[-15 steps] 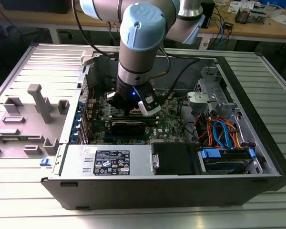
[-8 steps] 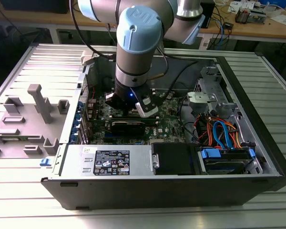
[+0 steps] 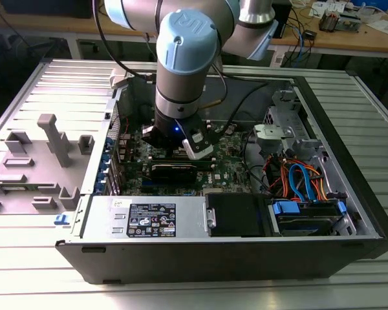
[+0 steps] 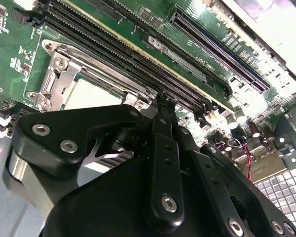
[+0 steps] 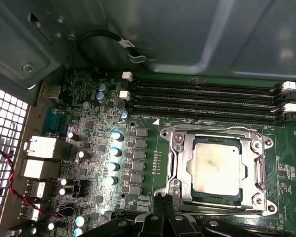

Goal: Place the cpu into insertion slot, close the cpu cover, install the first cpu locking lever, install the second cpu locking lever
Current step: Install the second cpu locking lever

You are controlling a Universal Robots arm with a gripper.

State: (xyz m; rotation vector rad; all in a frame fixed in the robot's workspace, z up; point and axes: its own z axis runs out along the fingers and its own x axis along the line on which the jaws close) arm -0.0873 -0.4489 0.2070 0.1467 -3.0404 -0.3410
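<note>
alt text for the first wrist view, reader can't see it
A silver-topped cpu sits in the insertion slot on a green motherboard, with the cpu cover closed flat around it. The black gripper reaches in at the socket's near edge. Four long black memory slots run beside the socket, and silver rear ports line the board's left side.

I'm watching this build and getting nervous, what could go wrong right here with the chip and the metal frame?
The gripper sits at the edge of the metal frame, which lies down over the chip. A sideways slip could scrape the green board or the small capacitors beside the socket. The memory slots run close behind the fingertip, so a push that overshoots might strike them.
</note>
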